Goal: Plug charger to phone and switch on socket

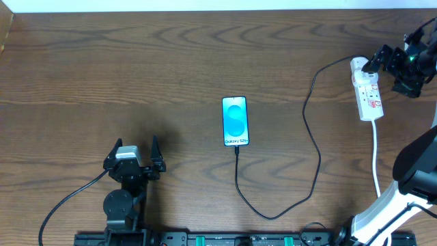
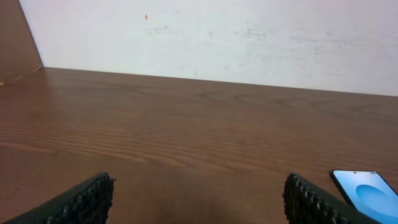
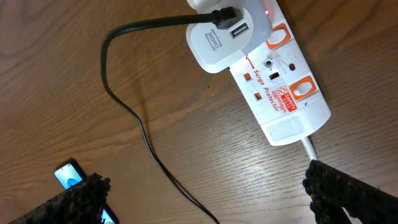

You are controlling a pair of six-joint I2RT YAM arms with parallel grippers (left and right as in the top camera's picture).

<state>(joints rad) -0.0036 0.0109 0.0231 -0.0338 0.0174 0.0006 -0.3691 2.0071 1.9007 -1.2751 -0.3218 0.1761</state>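
Observation:
The phone (image 1: 235, 121) lies in the middle of the table, blue screen lit. The thin black charger cable (image 1: 315, 147) runs from the phone's near end in a loop to a white plug (image 3: 224, 38) seated in the white socket strip (image 1: 367, 90) at the right. A small red light (image 3: 267, 11) glows on the strip beside the plug. My right gripper (image 1: 394, 68) is open and empty, hovering at the strip's right side; its fingertips (image 3: 205, 193) frame bare table, the cable passing between them. My left gripper (image 1: 136, 154) is open and empty, left of the phone, whose corner shows in the left wrist view (image 2: 368, 193).
The strip's white cord (image 1: 376, 160) runs toward the front right, past the right arm's white base (image 1: 382, 212). A black robot cable (image 1: 68, 201) curls at the front left. A pale wall (image 2: 217, 37) borders the table's far edge.

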